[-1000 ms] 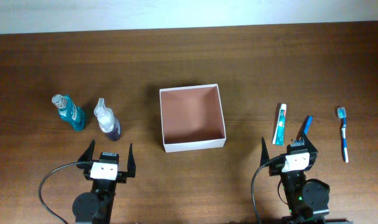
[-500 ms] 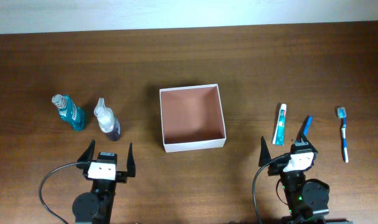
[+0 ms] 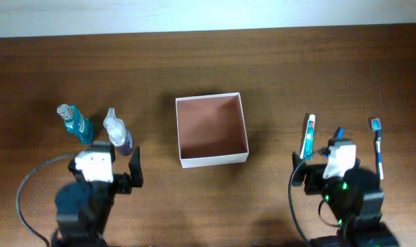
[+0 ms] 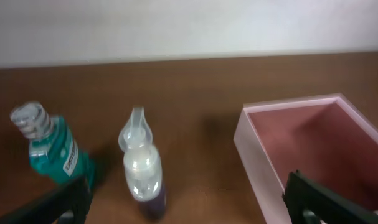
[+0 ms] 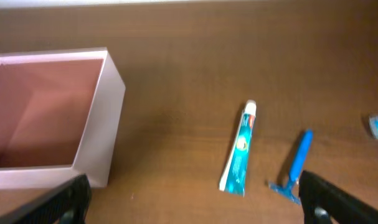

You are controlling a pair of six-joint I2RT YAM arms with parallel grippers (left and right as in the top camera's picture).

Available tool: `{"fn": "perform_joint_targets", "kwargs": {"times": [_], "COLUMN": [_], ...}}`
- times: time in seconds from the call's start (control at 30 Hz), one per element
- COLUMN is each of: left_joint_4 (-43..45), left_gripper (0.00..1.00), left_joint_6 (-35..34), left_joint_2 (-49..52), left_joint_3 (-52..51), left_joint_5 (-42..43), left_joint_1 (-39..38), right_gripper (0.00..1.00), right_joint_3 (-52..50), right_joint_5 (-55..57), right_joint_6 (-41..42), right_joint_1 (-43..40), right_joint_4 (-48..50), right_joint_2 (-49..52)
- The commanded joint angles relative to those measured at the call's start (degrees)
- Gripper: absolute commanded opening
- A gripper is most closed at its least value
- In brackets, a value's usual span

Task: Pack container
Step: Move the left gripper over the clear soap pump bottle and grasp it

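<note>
Container [image 3: 212, 130], empty, sits at the middle of the desk [image 3: 208, 62], and with the left gripper [image 4: 187, 180] and right gripper [image 5: 193, 179] both spread wide and holding nothing, packing seems not yet begun; next, the right one likely must descend over the toothpaste tube [image 5: 238, 149] and close on it.

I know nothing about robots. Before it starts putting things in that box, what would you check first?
1. Container empty, top open: ok.
2. Left gripper open, holding nothing: ok.
3. Right gripper open, holding nothing: ok.
4. Mouthwash and spray bottle upright, apart: ok.
5. Toothpaste lying apart from razor: ok.
6. Toothbrush within the right arm's reach: cannot tell.
</note>
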Motion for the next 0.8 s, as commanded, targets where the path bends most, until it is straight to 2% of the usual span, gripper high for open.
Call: {"fn": "perform_joint_targets", "kwargs": {"times": [0.0,0.1,0.2,0.3,0.57,0.77], "left_joint_4": [-8.28,-22.82,-31.15,-38.21,-37.29,-36.35], "left_gripper": [0.99,0.99,0.99,0.99,0.99,0.99], "left_joint_6": [-0.79,-0.74,-0.76,-0.28,-3.08,1.01], "left_joint_2": [12.33,26.21,33.2,39.08,47.3,57.51], "left_joint_3": [11.89,27.52,36.39,43.34,45.75,45.75], "left_joint_5": [-0.81,-0.74,-0.33,0.31,0.09,0.07], "left_joint_1": [0.35,0.35,0.35,0.35,5.2,6.73], "right_gripper": [0.99,0.99,0.99,0.99,0.99,0.99], "right_joint_3": [12.07,24.13,29.83,31.89,31.82,31.82], "right_joint_5": [-0.17,-1.05,-0.76,0.52,3.69,1.33], "right_joint_6": [0.63,0.63,0.39,0.63,4.39,4.74], "right_joint_1": [-0.26,-0.26,-0.26,-0.28,-2.75,-7.82], "right_joint_4": [-7.65,-19.28,-25.46,-27.69,-27.71,-27.74], "right_joint_2": [10.69,21.27,26.32,30.86,36.85,37.77]}}
